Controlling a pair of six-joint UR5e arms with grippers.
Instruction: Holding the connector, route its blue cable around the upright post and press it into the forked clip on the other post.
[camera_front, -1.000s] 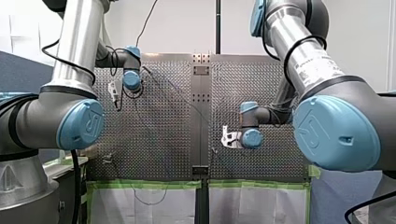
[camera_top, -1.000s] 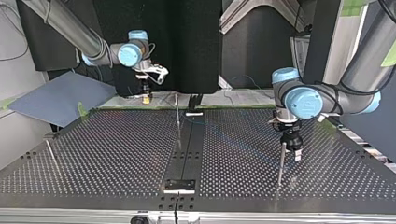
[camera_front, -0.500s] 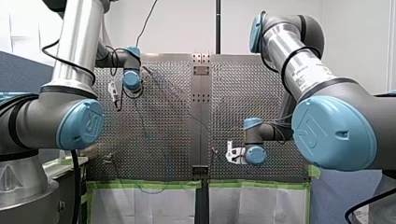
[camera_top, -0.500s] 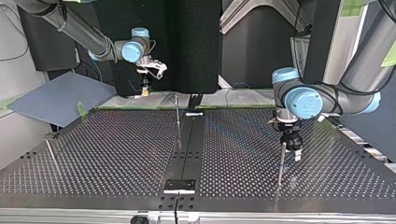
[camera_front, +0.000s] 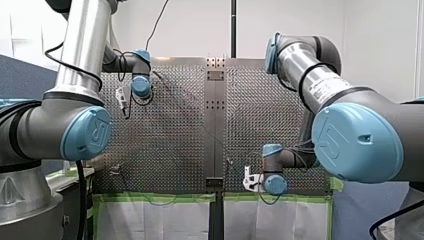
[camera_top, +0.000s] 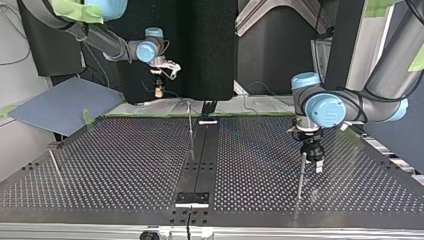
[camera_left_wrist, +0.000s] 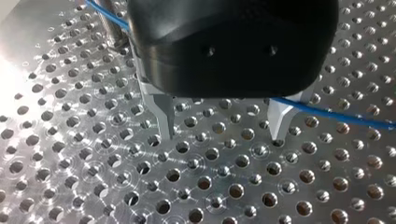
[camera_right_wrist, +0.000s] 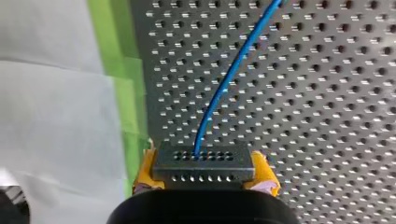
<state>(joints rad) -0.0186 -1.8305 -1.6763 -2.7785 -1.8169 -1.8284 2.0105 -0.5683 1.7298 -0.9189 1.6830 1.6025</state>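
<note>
My right gripper, yellow pads clamped on the connector, had drawn back to the table's taped edge, pulling the blue cable along (routing barely begun, I judged). My left gripper hung spread and empty.

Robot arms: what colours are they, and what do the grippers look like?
Both my left arm and my right arm are shiny silver tubes with grey joints, round light-blue caps and thin black cables; my right arm's tube bears small dark lettering. Rounded and black, my left gripper has two pointed metal fingers; my right gripper is black with yellow pads.
</note>
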